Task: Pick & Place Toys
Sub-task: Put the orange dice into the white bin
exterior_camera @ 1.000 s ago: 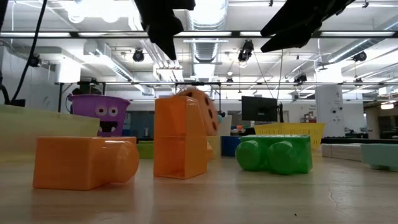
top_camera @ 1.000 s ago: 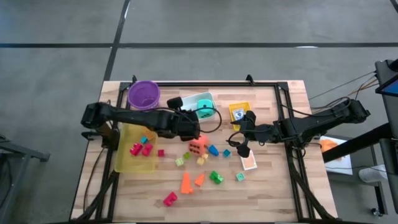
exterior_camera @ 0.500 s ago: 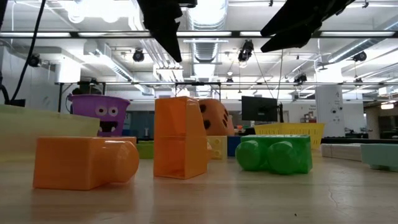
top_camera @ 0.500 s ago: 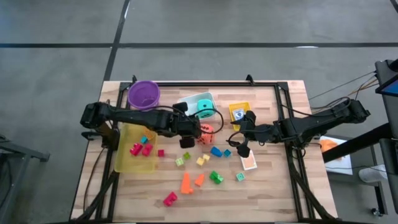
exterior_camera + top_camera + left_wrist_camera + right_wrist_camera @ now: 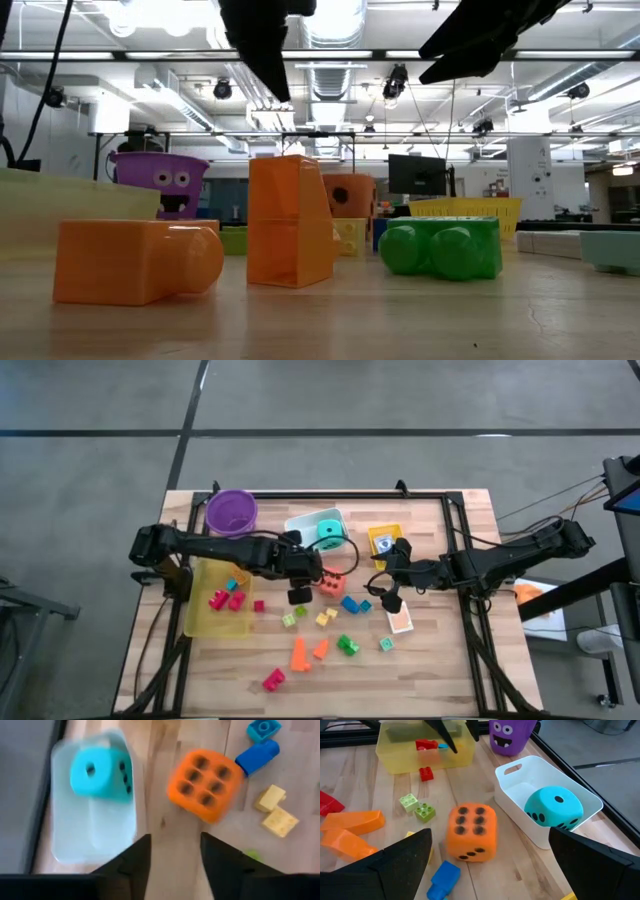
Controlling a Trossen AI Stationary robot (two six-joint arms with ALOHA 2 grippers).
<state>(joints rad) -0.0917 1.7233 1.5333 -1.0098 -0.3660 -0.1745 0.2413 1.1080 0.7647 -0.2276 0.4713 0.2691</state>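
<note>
Orange die (image 5: 331, 581) lay loose on worktop (image 5: 440, 660) beside white tray (image 5: 305, 523); left pincer (image 5: 298, 586) parted, empty, just beside it. Right pincer (image 5: 392, 600) waited wide, released.

an orange die (image 5: 471, 832) sits on the table beside a white tray (image 5: 520, 807) holding a teal die (image 5: 554, 808).

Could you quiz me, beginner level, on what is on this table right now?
1. True or false: the teal die lies inside the white tray.
2. Which face of the orange die points up? A) one B) six C) three
3. Fill in: the purple bowl stands next to the ___ tray.

Key: 1 true; 2 B; 3 yellow.
</note>
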